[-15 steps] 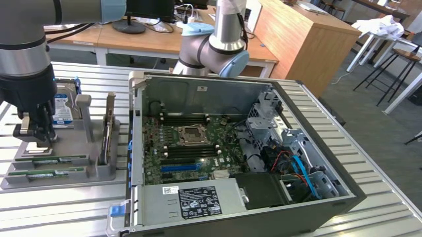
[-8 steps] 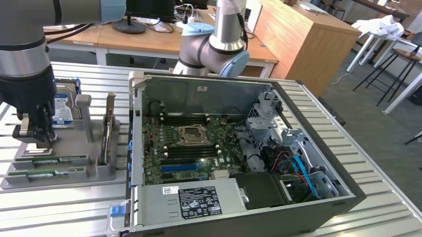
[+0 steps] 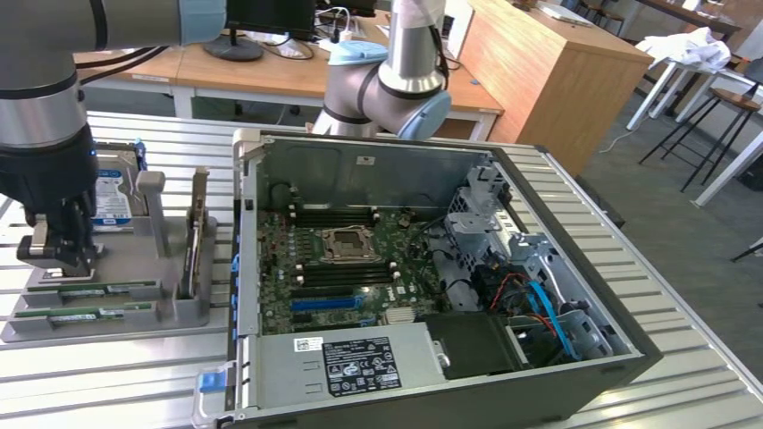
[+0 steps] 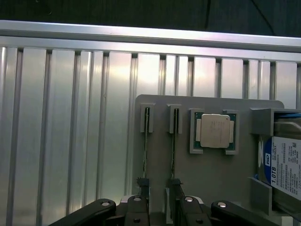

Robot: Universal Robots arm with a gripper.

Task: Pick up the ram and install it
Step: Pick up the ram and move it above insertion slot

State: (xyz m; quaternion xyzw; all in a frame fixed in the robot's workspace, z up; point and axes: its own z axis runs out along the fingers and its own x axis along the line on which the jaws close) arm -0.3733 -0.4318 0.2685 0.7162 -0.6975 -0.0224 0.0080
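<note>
Hand (image 3: 57, 259) only partly open and gripping nothing, we are hovering just above the grey holder (image 3: 120, 329) on the counter (image 3: 107, 375), at nine o'clock from the computer case (image 3: 573, 375) in the exterior view. The ram (image 3: 89, 290), one of two sticks, is lying in its slot right beneath us, so we are judging the pickup not yet made and the installing all left. A processor (image 4: 215, 131) and a hard drive (image 4: 284, 172) are sharing the holder. The case's near wall is standing between holder and memory slots (image 3: 339, 217).
</note>
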